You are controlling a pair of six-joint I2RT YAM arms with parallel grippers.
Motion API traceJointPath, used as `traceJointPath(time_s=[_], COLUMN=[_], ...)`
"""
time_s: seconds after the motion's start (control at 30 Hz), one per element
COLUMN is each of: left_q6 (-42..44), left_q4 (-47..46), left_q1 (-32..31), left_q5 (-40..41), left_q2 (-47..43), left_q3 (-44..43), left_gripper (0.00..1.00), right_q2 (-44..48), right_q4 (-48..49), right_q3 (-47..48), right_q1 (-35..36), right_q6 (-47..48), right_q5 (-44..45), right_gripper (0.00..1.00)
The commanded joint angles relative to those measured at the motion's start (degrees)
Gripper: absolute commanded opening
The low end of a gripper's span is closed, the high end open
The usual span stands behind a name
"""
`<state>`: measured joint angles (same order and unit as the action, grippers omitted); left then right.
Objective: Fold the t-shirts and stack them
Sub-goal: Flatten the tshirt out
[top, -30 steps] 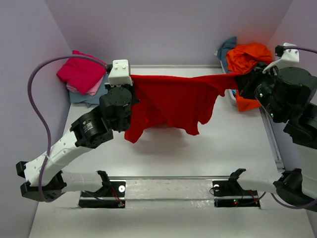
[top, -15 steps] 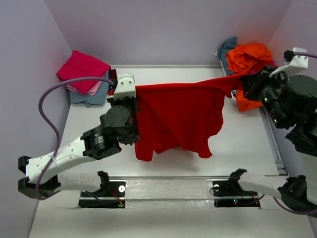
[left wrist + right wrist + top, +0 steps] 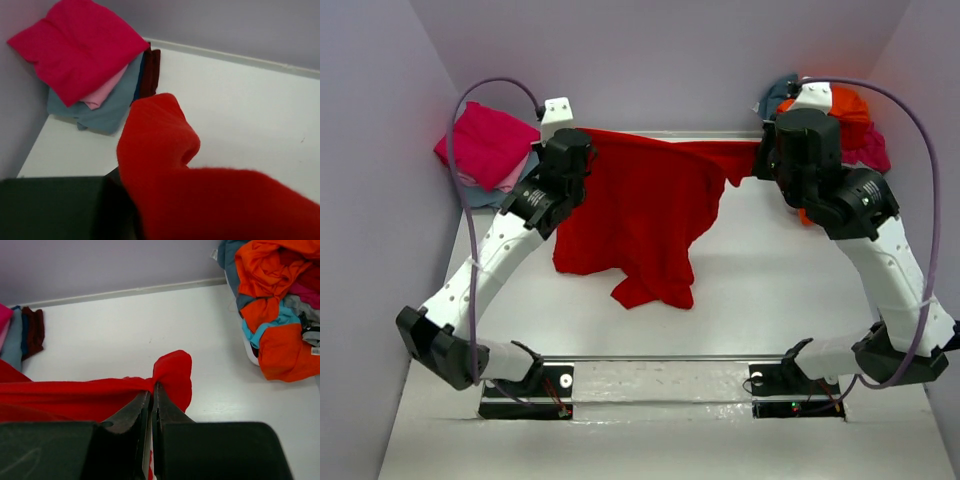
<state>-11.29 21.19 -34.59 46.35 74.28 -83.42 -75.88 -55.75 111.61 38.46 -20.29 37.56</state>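
Partly covered jaws, buried piles

In the left wrist view the red t-shirt (image 3: 165, 150) covers part of the left gripper (image 3: 582, 143), its fingertips unseen, and runs off the frame's lower right. From above, the right arm (image 3: 820, 160) hides most of the unfolded pile (image 3: 848, 105) at upper right. At upper left, the magenta t-shirt (image 3: 75, 45) hides most of the pink t-shirt (image 3: 102, 92) and grey-blue t-shirt (image 3: 105, 114).

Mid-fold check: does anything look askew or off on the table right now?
The red t-shirt, pinched by the left gripper and right gripper, hangs unevenly: its lower hem is bunched and twisted over the middle of the table. The folded stack in the far-left corner is fanned, its layers not lined up.
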Motion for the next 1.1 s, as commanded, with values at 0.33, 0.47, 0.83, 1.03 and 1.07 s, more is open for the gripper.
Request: traceJointPath(time_s=[0.33, 0.47, 0.83, 1.03, 1.07], left_q6=[-12.61, -13.31, -15.16, -16.57, -16.49], left_q4=[2.28, 0.78, 8.07, 13.43, 14.31], left_q1=[10.15, 11.56, 15.69, 18.59, 18.59], left_q5=[-21.39, -22.70, -23.76, -26.04, -26.31], left_q2=[18.52, 24.57, 43.55, 50.16, 52.09], left_q3=[1.24, -0.24, -20.17, -30.56, -33.88], left_gripper=[0.06, 0.06, 0.05, 0.06, 0.06], right_q2=[-10.52, -18.49, -37.40, -45.57, -46.63], right_q4=[5.73, 8.89, 7.85, 5.30, 4.51], right_q3=[-12.65, -11.87, 4.30, 15.01, 16.52], right_q1=[-10.60, -11.82, -18.15, -22.63, -22.64], right_q6=[-5.02, -4.23, -4.75, -4.76, -4.67], right_q5=[-13.83, -17.42, -21.74, -23.23, -23.76], right_gripper=[0.07, 0.07, 0.07, 0.07, 0.07])
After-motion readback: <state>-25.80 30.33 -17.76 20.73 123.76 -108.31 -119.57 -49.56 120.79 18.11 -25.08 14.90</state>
